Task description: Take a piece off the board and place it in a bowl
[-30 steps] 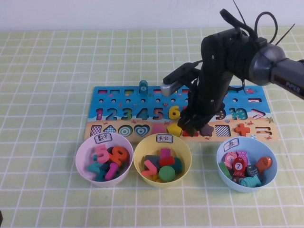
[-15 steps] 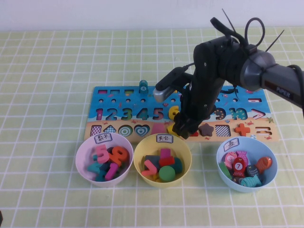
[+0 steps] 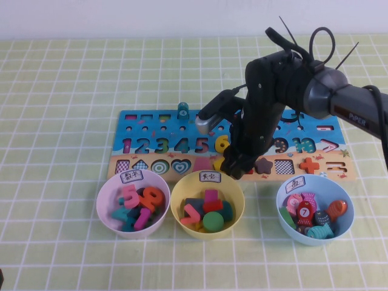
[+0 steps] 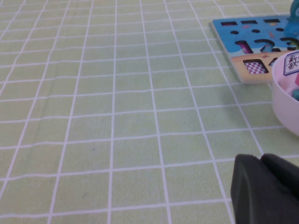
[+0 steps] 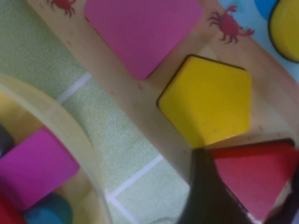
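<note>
The red triangle lies at the tan strip of the board, next to a yellow pentagon. My right gripper is down on it, with one dark finger at each side, still partly open. In the high view the gripper hides the triangle. The yellow bowl, with a white label on its rim, stands just in front of the board and below the gripper; its rim also shows in the right wrist view. My left gripper is shut and empty over bare cloth, left of the board.
A pale pink bowl with numbers stands left of the yellow bowl. A light blue bowl with pieces stands to its right. A brown star and a red plus sit right of the gripper, and a pink piece sits left of the pentagon.
My right arm has shifted a little left and down at the board's front strip, then nearly stopped. The left arm has not moved.
</note>
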You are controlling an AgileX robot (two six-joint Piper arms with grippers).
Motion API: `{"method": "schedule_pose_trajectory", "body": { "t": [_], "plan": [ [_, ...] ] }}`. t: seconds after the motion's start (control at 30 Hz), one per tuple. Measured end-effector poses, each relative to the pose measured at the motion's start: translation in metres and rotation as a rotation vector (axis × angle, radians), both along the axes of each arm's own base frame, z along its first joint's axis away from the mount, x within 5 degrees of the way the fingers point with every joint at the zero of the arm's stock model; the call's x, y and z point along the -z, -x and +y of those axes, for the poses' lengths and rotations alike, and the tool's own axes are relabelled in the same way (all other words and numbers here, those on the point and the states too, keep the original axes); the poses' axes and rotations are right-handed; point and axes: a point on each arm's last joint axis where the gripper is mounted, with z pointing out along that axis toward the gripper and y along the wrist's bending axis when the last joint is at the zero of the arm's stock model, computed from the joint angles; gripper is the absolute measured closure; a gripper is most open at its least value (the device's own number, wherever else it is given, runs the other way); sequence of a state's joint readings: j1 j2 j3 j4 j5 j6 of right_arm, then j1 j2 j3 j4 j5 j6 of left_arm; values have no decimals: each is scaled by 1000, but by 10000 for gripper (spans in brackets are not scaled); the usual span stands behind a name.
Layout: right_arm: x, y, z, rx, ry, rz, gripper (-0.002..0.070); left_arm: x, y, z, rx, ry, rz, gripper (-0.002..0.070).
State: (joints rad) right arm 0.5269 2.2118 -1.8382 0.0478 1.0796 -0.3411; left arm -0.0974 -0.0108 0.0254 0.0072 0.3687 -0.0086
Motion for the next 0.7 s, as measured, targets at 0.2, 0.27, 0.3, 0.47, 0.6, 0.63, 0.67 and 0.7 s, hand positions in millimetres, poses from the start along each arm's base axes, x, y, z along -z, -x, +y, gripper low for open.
{"method": "schedule_pose_trajectory", "body": {
  "t": [0.2,0.27,0.3,0.47,0.6,0.63,0.67,0.7],
  "plan": [
    [0,0,0,-2,2,-1,363,0,0,0,0,0,0,678],
    [0,0,0,-3,3,-2,363,0,0,0,0,0,0,678],
    [0,0,0,-3,2,-1,363,0,0,0,0,0,0,678],
    [0,0,-1,-2,7,3,363,0,0,0,0,0,0,678],
    [-1,1,-1,-3,13,2,365,0,0,0,0,0,0,678],
    [-3,1,-1,-4,13,0,365,0,0,0,0,0,0,678],
    [-5,2,-1,-3,14,-3,365,0,0,0,0,0,0,678],
    [-7,2,-2,-3,13,-4,365,0,0,0,0,0,0,678]
  ]
}}
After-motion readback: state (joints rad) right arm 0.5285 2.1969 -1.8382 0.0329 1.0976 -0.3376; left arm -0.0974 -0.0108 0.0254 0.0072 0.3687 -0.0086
